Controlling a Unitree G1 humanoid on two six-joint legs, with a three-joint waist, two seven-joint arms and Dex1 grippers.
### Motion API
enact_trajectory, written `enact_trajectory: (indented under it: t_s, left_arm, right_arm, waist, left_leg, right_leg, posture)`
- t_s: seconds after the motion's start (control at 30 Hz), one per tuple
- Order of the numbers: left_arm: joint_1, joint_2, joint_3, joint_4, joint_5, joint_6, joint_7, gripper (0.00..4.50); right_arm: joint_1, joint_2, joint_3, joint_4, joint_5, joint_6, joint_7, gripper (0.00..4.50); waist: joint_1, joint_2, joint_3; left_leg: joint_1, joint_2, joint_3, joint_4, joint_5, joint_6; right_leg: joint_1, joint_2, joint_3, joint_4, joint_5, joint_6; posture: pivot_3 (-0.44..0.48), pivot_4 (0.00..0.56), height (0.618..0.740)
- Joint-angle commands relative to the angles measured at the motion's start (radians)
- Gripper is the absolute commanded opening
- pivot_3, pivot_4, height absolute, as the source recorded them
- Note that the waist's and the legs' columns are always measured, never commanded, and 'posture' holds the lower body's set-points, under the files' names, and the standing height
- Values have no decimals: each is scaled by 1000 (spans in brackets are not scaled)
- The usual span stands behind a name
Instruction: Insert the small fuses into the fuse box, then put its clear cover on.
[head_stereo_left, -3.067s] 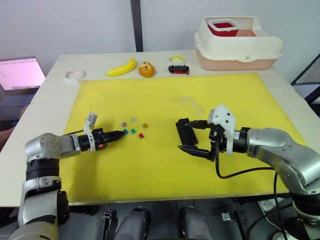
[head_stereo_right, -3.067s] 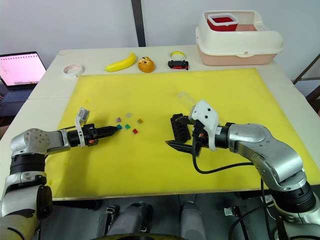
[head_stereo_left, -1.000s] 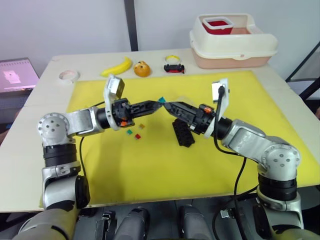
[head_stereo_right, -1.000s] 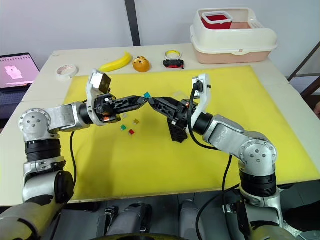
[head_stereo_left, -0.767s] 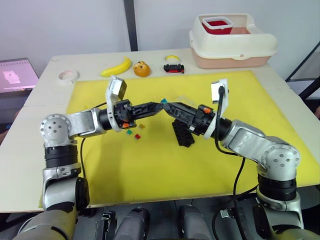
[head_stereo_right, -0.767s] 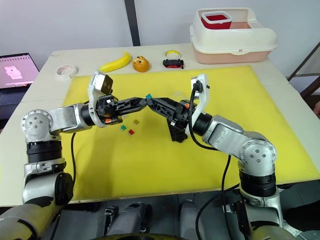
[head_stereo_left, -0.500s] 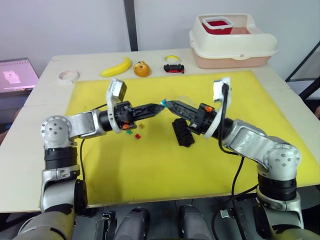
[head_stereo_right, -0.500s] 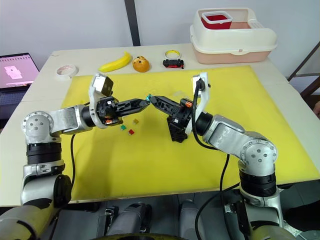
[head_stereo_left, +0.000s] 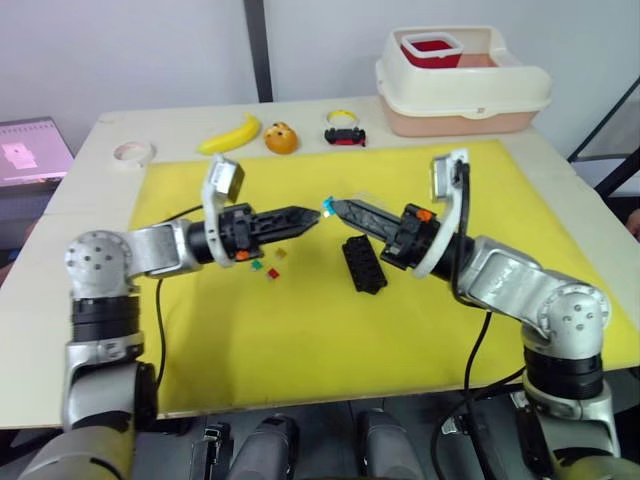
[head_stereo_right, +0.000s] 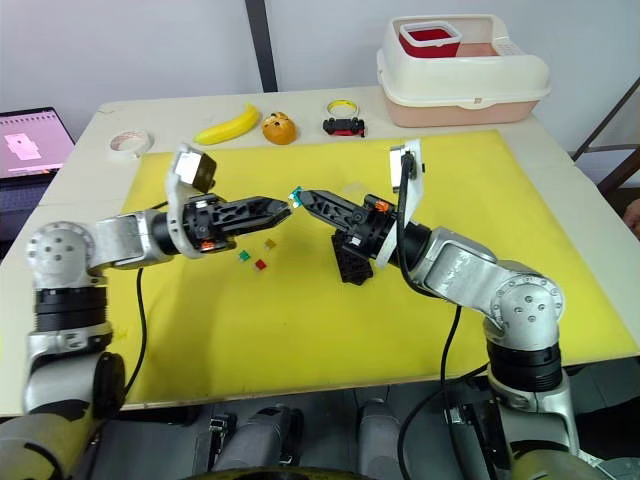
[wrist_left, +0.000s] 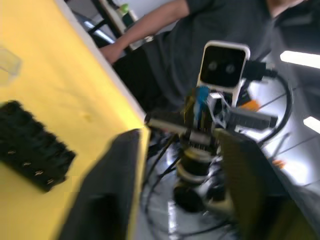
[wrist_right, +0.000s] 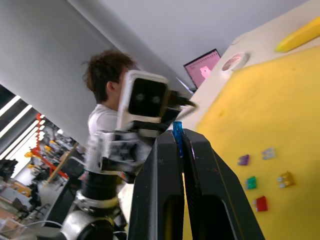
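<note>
Above the yellow mat (head_stereo_left: 300, 330) my two grippers meet tip to tip. A small blue fuse (head_stereo_left: 327, 205) sits pinched in my right gripper (head_stereo_left: 334, 207), which is shut on it; the right wrist view has the fuse (wrist_right: 177, 136) between the fingertips. Just left of it my left gripper (head_stereo_left: 311, 215) stands open, its fingers (wrist_left: 112, 190) spread apart and holding nothing. The black fuse box (head_stereo_left: 362, 265) lies on the mat below the right gripper. Green (head_stereo_left: 256, 265), red (head_stereo_left: 271, 272) and yellow (head_stereo_left: 280, 252) fuses lie under the left gripper. Behind the right gripper lies the clear cover (wrist_left: 7, 62).
Along the table's far edge are a tape roll (head_stereo_left: 131, 152), a banana (head_stereo_left: 230, 133), an orange object (head_stereo_left: 279, 137), a small toy car (head_stereo_left: 341, 134) and a cream lidded bin (head_stereo_left: 462, 80). A laptop (head_stereo_left: 35, 150) stands at far left. A person (wrist_left: 210, 30) is at each side of the table.
The right gripper shut on the blue fuse that the left gripper was holding up. The left gripper then opened and drew back a little to the left.
</note>
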Motion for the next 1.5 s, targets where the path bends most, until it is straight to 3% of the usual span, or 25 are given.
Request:
enact_trajectory:
  t_s: [0.03,0.17,0.3,0.47,0.57,0.93,1.5]
  left_arm:
    - [42,142,-121,-195,258,-191,-315,4456]
    - [103,211,-294,-299,572,-531,-557,4456]
    - [125,153,-390,-283,794,-793,-617,4456]
    - [115,75,-438,-195,953,-959,-628,4456]
    - [110,40,-457,-158,1022,-1025,-629,4456]
    - [126,-4,-465,-147,1099,-1047,-631,4456]
    - [128,-36,-451,-132,1123,-1047,-613,4456]
  right_arm:
    - [-43,-116,-22,-52,-29,58,114,0]
    - [-73,-312,16,-65,-263,123,396,0]
    - [-63,-463,171,-68,-670,-33,740,0]
    - [-51,-511,341,46,-1096,-354,1052,0]
    - [-57,-507,390,117,-1250,-511,1193,0]
    - [-126,-379,401,316,-1473,-687,1357,0]
    - [-175,-302,367,393,-1543,-712,1433,0]
  waist:
    - [3,1,0]
    - [16,1,1]
    - [24,1,1]
    - [20,0,1]
    - [21,0,1]
    - [11,0,1]
    - [9,0,1]
  left_leg:
    - [0,0,0,-1,0,0]
    - [1,0,2,-1,0,0]
    - [1,0,3,0,-2,3]
    - [1,1,4,1,-1,3]
    - [1,1,4,1,-1,2]
    - [1,1,3,1,-1,2]
    - [1,1,2,1,-1,2]
  right_leg:
    - [0,0,0,-1,0,0]
    - [3,0,0,-5,0,0]
    - [4,-1,0,-5,0,0]
    - [3,-1,-1,-5,0,0]
    - [3,-1,-1,-5,0,0]
    - [3,-1,-1,-4,0,1]
    - [3,-1,-1,-3,0,1]
  posture:
    - [0,150,740]
    - [0,150,740]
    - [0,150,740]
    - [0,150,740]
    - [0,150,740]
    - [0,150,740]
    - [0,150,740]
